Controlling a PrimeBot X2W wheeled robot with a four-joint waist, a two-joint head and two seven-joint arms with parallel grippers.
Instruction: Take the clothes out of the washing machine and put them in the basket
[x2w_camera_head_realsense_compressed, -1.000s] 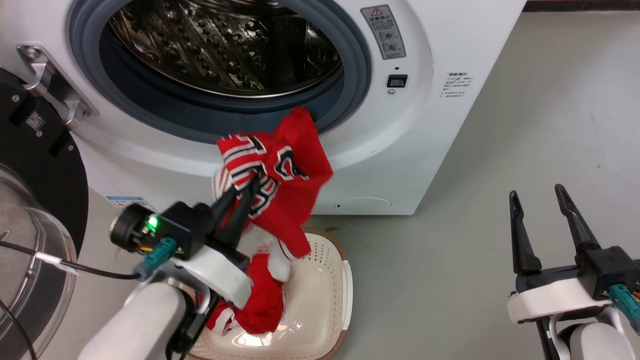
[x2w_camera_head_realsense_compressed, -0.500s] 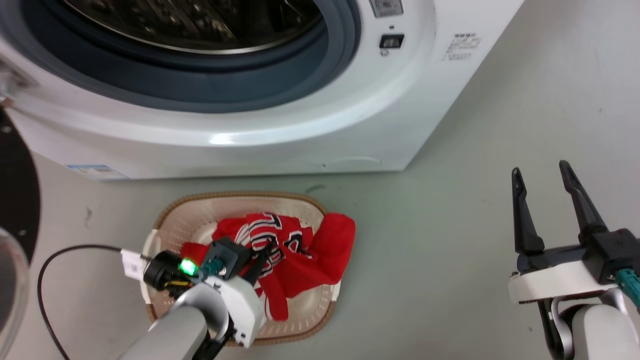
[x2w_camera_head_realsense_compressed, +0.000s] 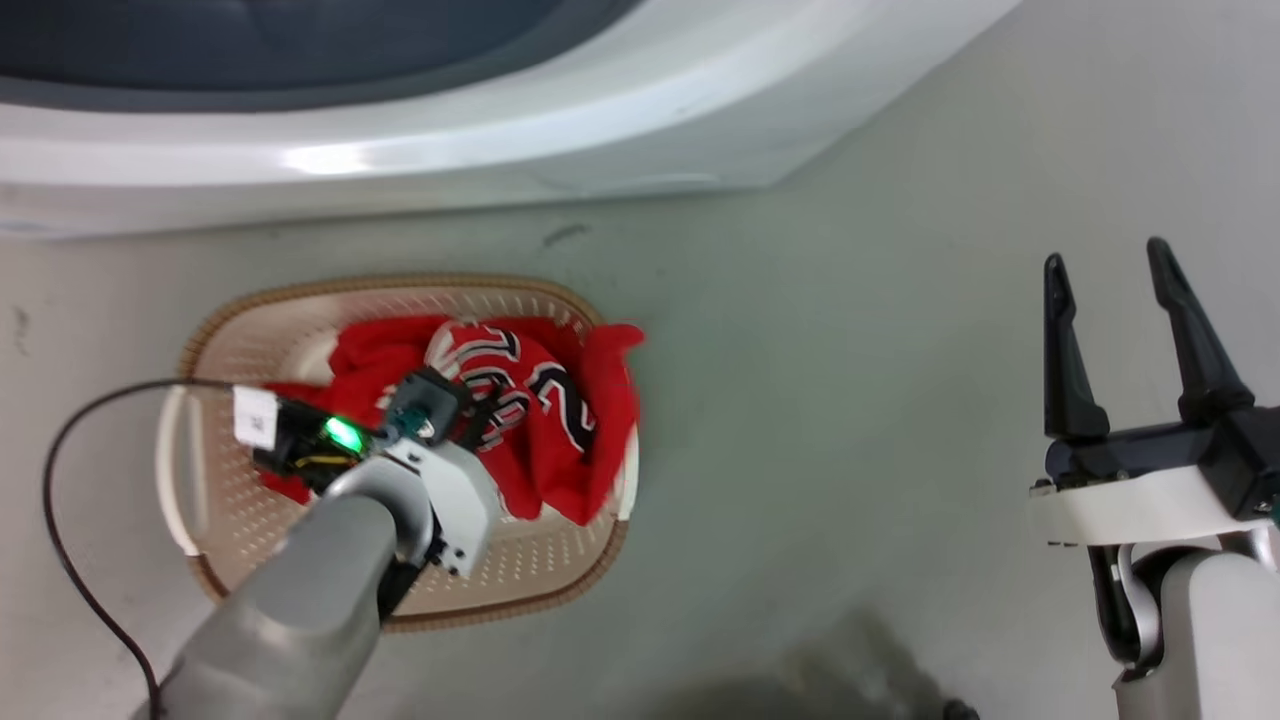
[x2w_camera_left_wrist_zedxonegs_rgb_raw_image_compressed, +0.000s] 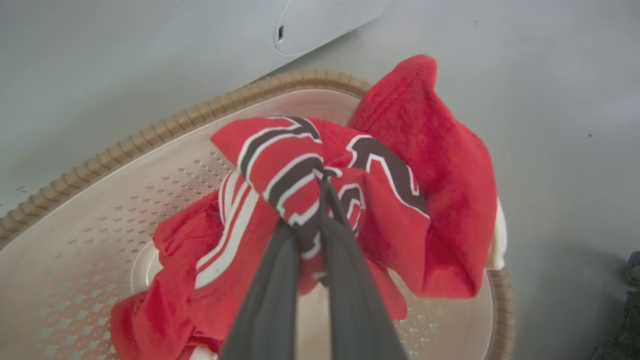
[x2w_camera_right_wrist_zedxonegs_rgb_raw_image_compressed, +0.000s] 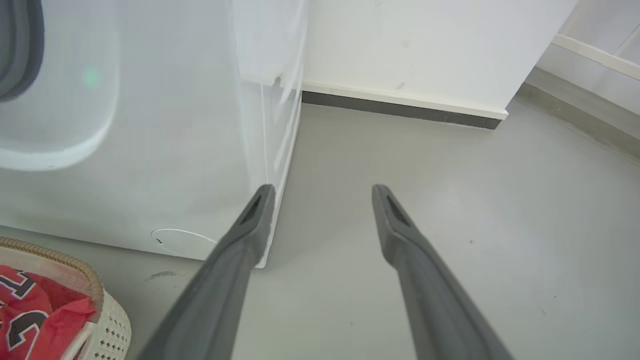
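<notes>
The basket (x2w_camera_head_realsense_compressed: 300, 300) sits on the grey floor (x2w_camera_head_realsense_compressed: 850, 450) just in front of the washing machine (x2w_camera_head_realsense_compressed: 600, 130), left of centre. Red clothes (x2w_camera_head_realsense_compressed: 370, 355) fill its far right part, fabric lapping over the right rim. The left gripper (x2w_camera_head_realsense_compressed: 487, 418) reaches down into the lettered jersey (x2w_camera_head_realsense_compressed: 545, 430). At the right, the right gripper (x2w_camera_head_realsense_compressed: 1106, 254) hangs over bare floor, fingers spread.

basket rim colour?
The basket rim is tan-brown with a ribbed, woven look, above cream perforated walls. Left wrist view shows it best.
</notes>
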